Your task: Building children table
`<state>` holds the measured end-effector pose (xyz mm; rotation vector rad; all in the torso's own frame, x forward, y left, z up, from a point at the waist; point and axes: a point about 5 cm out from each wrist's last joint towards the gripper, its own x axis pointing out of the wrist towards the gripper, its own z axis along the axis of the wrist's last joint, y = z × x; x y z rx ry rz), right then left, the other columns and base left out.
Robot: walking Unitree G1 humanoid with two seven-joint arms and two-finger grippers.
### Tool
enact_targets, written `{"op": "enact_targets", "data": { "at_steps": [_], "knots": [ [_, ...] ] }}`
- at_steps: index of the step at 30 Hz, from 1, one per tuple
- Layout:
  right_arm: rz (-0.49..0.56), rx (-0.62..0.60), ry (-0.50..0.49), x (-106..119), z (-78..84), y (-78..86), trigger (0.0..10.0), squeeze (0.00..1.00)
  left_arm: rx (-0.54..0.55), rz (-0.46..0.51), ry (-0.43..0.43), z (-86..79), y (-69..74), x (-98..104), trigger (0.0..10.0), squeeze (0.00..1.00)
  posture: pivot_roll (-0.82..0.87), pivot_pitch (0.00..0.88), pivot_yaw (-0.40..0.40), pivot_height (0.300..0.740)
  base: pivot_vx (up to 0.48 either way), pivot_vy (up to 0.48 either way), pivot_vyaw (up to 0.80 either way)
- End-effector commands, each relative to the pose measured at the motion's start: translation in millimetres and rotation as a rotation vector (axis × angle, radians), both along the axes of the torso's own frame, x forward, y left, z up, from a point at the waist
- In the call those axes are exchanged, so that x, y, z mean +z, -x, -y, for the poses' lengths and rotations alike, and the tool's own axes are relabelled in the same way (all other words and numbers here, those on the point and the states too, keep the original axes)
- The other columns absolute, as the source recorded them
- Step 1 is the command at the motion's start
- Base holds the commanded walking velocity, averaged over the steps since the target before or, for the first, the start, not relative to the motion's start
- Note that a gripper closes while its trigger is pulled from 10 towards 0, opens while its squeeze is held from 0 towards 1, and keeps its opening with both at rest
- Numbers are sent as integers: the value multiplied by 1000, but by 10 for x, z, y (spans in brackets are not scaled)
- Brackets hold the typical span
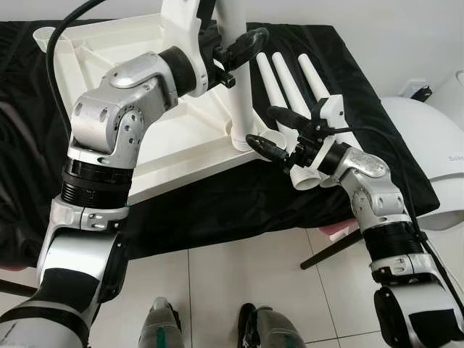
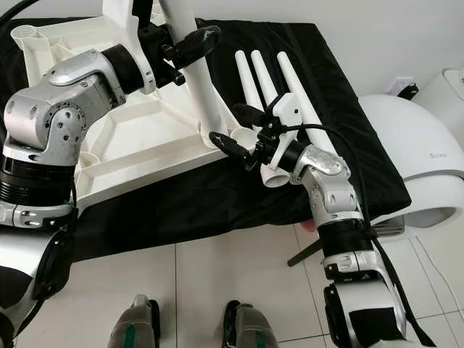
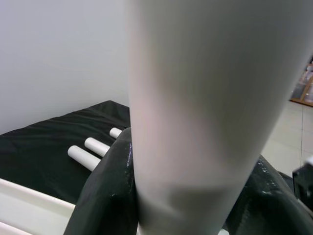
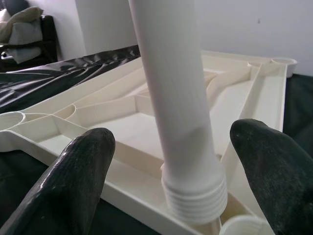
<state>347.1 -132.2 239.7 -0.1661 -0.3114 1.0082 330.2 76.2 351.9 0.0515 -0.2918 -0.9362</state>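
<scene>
The white children's tabletop (image 1: 174, 138) lies upside down on a black cloth (image 1: 217, 203). A white table leg (image 1: 239, 101) stands upright at its near right corner, threaded end (image 4: 195, 198) down at the corner socket (image 4: 239, 226). My left gripper (image 1: 243, 47) is shut on the leg's upper part; the black fingers (image 3: 105, 191) wrap it in the left wrist view. My right gripper (image 1: 261, 125) stands open at the leg's base, one fingertip (image 4: 73, 181) on each side, not touching. Three more legs (image 1: 286, 80) lie side by side on the cloth, behind the right gripper.
A rounded white appliance (image 1: 428, 138) stands at the right, past the cloth's edge. A thin black rod (image 1: 330, 250) slants over the tiled floor below the cloth. My feet (image 1: 159, 326) stand on the tiles near the cloth's front edge.
</scene>
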Motion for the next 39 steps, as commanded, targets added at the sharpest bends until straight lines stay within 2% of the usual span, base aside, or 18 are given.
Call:
{"op": "enact_targets", "data": {
  "at_steps": [1,8,10,11,15,16,18,23,26,32,35,37,39],
  "knots": [
    [20,-8,16,30,35,-17,10000,0,-149,29,-59,84,95,52,10000,0,100,148,-60,740,0,0,0],
    [22,9,21,45,31,-25,10000,0,-112,22,-51,61,72,107,10000,0,104,151,-61,740,0,0,0],
    [28,1,17,64,29,-32,10000,0,-26,5,-34,26,-15,136,10000,0,105,152,-61,740,0,0,0],
    [28,1,17,64,29,-32,10000,0,-26,5,-34,26,-15,136,10000,0,105,152,-61,740,0,0,0],
    [43,-36,-21,70,-18,-48,10000,0,131,-38,47,-66,-174,211,10000,0,108,156,-62,740,0,0,0],
    [43,-36,-21,70,-18,-48,10000,0,131,-38,47,-66,-174,211,10000,0,108,156,-62,740,0,0,0],
    [47,-93,-57,68,-62,-80,10000,0,203,-34,95,-96,-205,275,10000,0,109,158,-62,740,0,0,0],
    [65,-150,-109,89,-109,-101,10000,0,297,-11,108,-125,-228,339,10000,0,109,159,-63,740,0,0,0],
    [120,-300,-214,167,-133,-165,10000,0,492,16,139,-231,-271,423,10000,0,113,159,-64,740,0,0,0],
    [152,-397,-305,262,-184,-225,10000,0,550,33,156,-195,-252,544,10000,0,119,159,-66,740,0,0,0],
    [140,-392,-323,272,-226,-236,10000,0,559,48,160,-161,-234,589,10000,0,122,158,-68,740,0,0,0],
    [120,-356,-327,265,-334,-243,10000,0,551,69,168,-78,-199,650,10000,0,124,157,-71,740,0,0,0],
    [111,-343,-331,262,-362,-245,10000,0,547,74,168,-56,-191,662,10000,0,124,157,-71,740,0,0,0]
  ]
}}
